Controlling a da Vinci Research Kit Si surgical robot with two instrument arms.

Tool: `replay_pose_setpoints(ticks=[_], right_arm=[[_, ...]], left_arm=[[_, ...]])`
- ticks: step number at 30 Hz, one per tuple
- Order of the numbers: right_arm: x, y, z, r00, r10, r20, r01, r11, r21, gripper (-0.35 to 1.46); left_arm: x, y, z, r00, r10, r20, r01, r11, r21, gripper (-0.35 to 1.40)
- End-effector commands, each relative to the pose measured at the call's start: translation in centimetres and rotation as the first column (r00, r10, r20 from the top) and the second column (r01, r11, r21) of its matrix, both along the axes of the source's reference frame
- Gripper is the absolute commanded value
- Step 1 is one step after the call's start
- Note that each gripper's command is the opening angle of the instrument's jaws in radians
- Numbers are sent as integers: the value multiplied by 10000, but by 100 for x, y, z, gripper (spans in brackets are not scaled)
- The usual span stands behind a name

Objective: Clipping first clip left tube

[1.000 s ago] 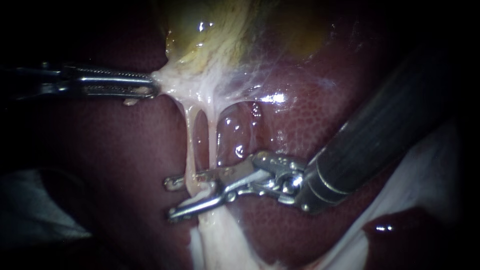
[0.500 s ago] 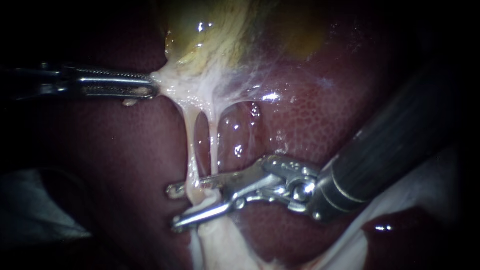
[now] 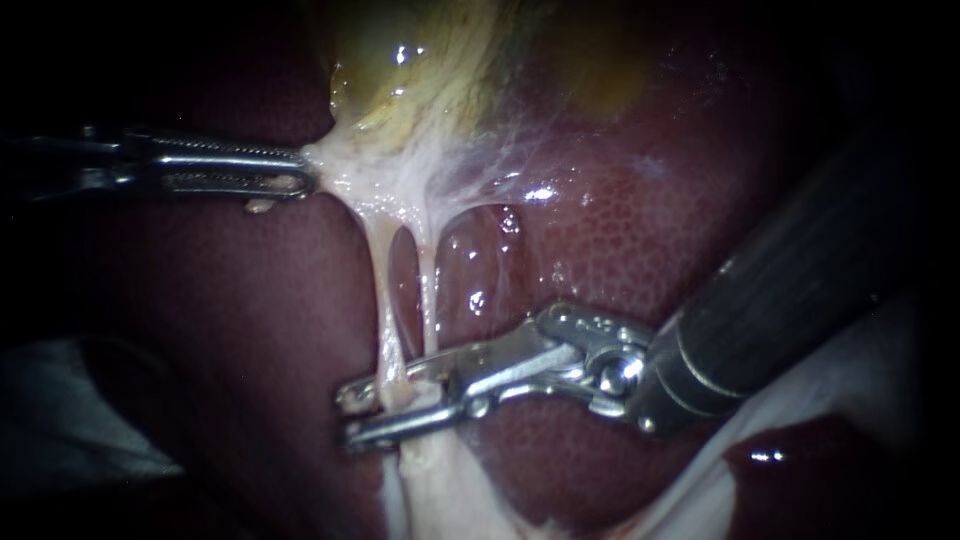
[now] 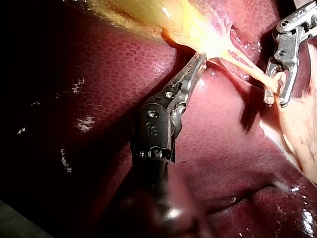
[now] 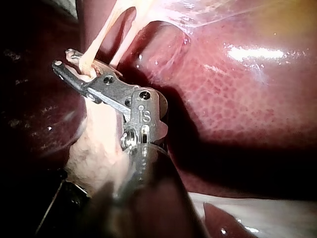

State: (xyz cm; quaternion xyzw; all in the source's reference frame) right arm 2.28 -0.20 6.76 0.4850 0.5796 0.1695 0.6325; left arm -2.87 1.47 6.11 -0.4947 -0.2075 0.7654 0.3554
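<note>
My left instrument has grasped the gallbladder at ten o'clock, my right instrument is closing on the left tube; surroundings too dark.

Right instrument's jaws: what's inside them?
The left tube, a pale string, lying between the still parted, closing jaws of the right instrument. The jaws cover the spot, so I cannot see whether a clip sits there.

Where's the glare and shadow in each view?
Endoscope view: glare on the gallbladder and wet liver; the left instrument fades into darkness along its shaft. Left wrist view: scattered glints on the liver, its own shaft shadowed. Right wrist view: bright streak on the liver, deep shadow beside the right instrument.
</note>
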Motion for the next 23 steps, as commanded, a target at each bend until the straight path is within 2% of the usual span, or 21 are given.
replay_pose_setpoints(ticks=[1,5,7,10,23], right_arm=[[0,1,1,10000,-5,13,5,10000,29,-17],[-1,3,2,9999,-34,110,32,9997,248,-35],[-2,3,3,9999,-75,144,70,9993,358,-35],[-3,3,3,9995,86,297,-101,9987,501,-35],[-4,2,4,9995,63,319,-79,9988,478,-35]], left_arm=[[0,0,0,10000,-3,-3,3,10000,3,-35],[0,0,0,10000,-2,-2,2,10000,3,-35],[0,0,0,10000,-1,-2,1,10000,3,-35],[0,0,0,10000,-3,-2,3,10000,3,-35],[0,1,1,10000,-4,-3,4,10000,3,-35]])
